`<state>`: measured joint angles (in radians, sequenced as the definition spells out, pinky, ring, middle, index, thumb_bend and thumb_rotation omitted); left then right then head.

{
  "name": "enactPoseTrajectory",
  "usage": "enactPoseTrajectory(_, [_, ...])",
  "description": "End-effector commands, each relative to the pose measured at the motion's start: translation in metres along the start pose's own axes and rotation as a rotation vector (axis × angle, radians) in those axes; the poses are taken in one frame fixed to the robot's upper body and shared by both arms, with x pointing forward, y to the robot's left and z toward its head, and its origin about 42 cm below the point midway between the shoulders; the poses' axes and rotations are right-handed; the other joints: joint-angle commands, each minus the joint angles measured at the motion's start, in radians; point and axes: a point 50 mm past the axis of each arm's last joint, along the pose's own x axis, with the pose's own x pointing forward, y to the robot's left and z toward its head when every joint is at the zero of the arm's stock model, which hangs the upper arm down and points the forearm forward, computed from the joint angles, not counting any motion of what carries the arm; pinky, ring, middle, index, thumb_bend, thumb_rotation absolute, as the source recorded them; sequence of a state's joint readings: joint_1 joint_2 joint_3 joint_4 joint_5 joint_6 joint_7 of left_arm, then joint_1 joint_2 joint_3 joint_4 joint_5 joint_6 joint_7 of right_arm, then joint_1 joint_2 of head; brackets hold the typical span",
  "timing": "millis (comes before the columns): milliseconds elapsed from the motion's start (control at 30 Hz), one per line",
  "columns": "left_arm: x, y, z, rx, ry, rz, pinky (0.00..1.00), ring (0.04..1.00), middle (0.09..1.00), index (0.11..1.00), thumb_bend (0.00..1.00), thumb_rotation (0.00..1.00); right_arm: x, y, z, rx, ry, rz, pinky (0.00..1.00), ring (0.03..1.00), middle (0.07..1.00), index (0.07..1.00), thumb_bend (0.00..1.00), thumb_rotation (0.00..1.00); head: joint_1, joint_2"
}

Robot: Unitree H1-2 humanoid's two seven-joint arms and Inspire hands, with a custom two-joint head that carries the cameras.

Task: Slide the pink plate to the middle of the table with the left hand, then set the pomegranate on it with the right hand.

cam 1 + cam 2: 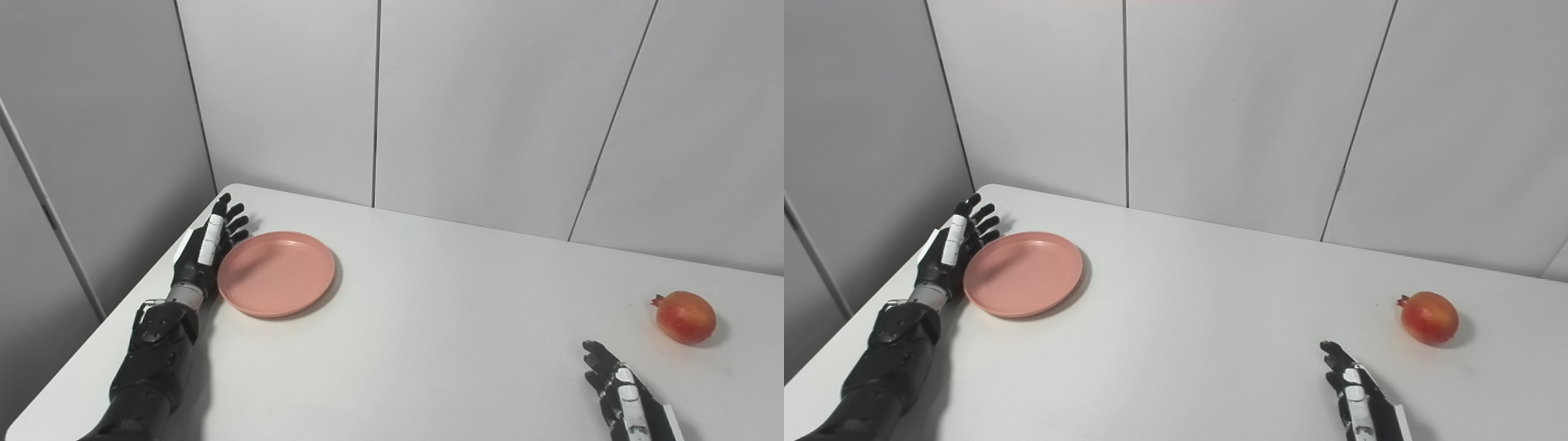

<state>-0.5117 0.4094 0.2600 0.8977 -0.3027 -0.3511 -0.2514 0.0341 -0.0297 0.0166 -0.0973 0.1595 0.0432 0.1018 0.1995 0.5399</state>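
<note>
While our left hand (205, 248) stands by the table's (429, 343) left edge, fingers spread and holding nothing, it sits right against the pink plate (276, 273). Bare table stretches across the middle. Our right hand (625, 395) lies flat, fingers open, near the pomegranate (685, 316).

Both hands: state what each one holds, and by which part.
Nothing is held. The left hand is open, set against the left rim of the pink plate. The right hand is open, apart from the pomegranate.
</note>
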Motion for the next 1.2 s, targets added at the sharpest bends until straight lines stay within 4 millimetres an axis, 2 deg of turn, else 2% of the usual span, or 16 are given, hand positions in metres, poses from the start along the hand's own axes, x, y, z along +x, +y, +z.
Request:
enactPoseTrajectory(0, [-0.004,-0.013,-0.005,-0.025,0.01,-0.027,0.87,0.869,0.924,0.999,1.0,0.92,-0.001,0.001,0.0,0.005,0.016,0.006,0.94,0.914,0.886,0.744,0.8,0.85,-0.001,0.001])
enactPoseTrajectory(300, [-0.012,-0.041,-0.009,-0.033,0.037,-0.076,0.83,0.847,0.901,0.987,1.0,0.91,0.0,0.003,0.001,0.018,0.024,0.01,0.95,0.91,0.881,0.727,0.8,0.82,-0.003,0.01])
enactPoseTrajectory(900, [-0.01,-0.072,-0.012,-0.033,0.088,-0.142,0.85,0.863,0.913,0.995,1.0,0.91,0.003,0.009,0.002,0.016,0.029,0.018,0.94,0.909,0.874,0.733,0.81,0.82,-0.015,0.018])
enactPoseTrajectory(1167, [-0.008,-0.09,-0.017,-0.041,0.071,-0.161,0.83,0.861,0.935,1.0,0.93,0.89,0.004,0.012,0.003,0.018,0.027,0.022,0.93,0.909,0.875,0.736,0.82,0.81,-0.024,0.023])
